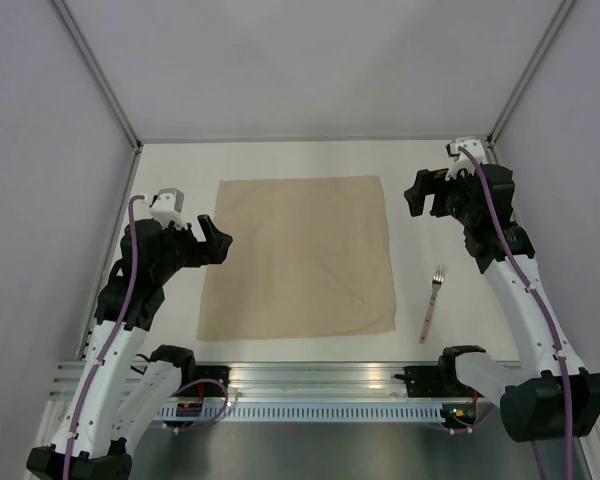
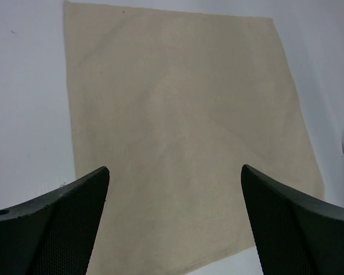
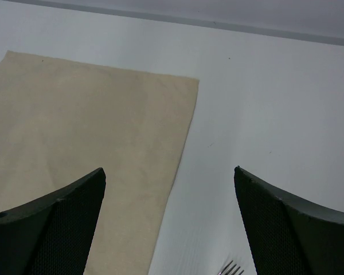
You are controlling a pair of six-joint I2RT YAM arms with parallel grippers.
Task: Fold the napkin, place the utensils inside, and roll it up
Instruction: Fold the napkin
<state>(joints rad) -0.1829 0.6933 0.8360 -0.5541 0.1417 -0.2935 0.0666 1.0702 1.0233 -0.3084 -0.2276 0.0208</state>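
two wrist views hide the near part of the napkin (image 1: 298, 257) behind their own fingers; it lies flat between raised arms. left gripper (image 1: 218, 240) and right gripper (image 1: 416, 196) gape, empty. fork (image 1: 432, 303) lies right of it, cropped at wrist-view edges.

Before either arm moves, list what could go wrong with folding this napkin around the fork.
1. The napkin lies flat on the table; the open left tool may miss its thin edge or drag the whole sheet instead of folding it.
2. The fork lies flat, clear of the cloth; the open right tool could skid its slim handle away.
3. Creases in the cloth may skew the fold.
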